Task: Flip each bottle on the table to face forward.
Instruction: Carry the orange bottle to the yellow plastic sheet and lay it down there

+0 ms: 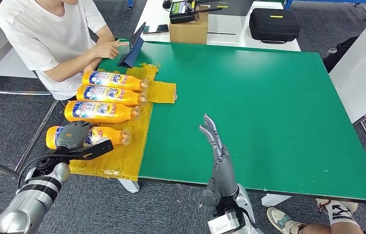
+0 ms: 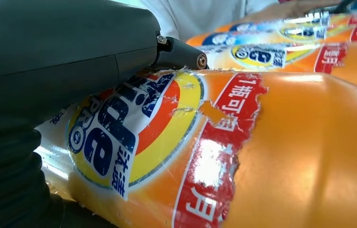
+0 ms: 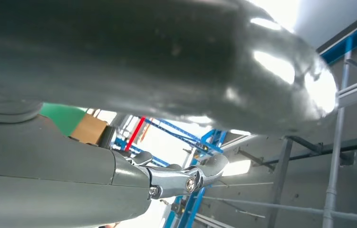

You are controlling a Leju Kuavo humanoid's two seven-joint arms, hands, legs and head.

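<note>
Four orange bottles lie on their sides in a column at the left of the head view, on a yellow sheet (image 1: 122, 161) spread over the left edge of the green table (image 1: 268, 107). Each has its long axis running left to right across the frame, base at the left, cap at the right. The nearest bottle (image 1: 104, 136), lowest in the frame, lies at the lower left; its blue, yellow and red label (image 2: 133, 133) faces the left wrist camera, torn at the edges. Above it come the second bottle (image 1: 100, 111), the third bottle (image 1: 110, 94) and the farthest bottle (image 1: 115, 80), close together and roughly parallel.

The left hand (image 1: 73, 136) rests over the middle of the nearest bottle, fingers curled down around its body in a grip.

The right hand (image 1: 216, 141) stands above the table at lower centre, fingers straight, pointing up the frame, holding nothing.

At upper left a person in a white shirt (image 1: 44, 34) touches a tablet (image 1: 133, 46).
</note>
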